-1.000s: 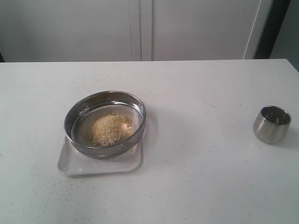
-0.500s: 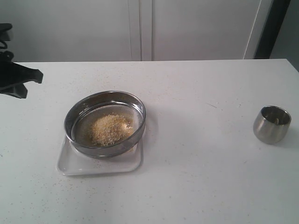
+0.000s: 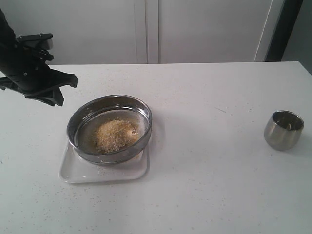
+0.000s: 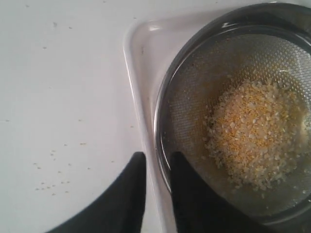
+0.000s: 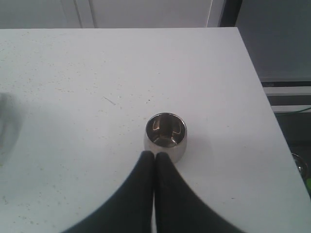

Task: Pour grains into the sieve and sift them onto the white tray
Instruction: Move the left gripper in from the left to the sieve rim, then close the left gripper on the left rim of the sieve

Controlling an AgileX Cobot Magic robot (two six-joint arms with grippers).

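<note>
Sieve (image 3: 112,155) pickup, grains (image 3: 114,134) heaped inside.
Left gripper (image 4: 156,162), slightly parted and empty, should straddle the rim squarely over the white tray (image 3: 97,173).

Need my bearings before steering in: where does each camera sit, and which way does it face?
Exterior: high, off-arm, facing the table; left gripper shows near the sieve and white tray.
Left wrist: above the sieve's rim, looking down onto grains; its fingers show.
Right wrist: looking down at the cup; shut right gripper shows.
Shared: exterior and left wrist both see the sieve.
</note>
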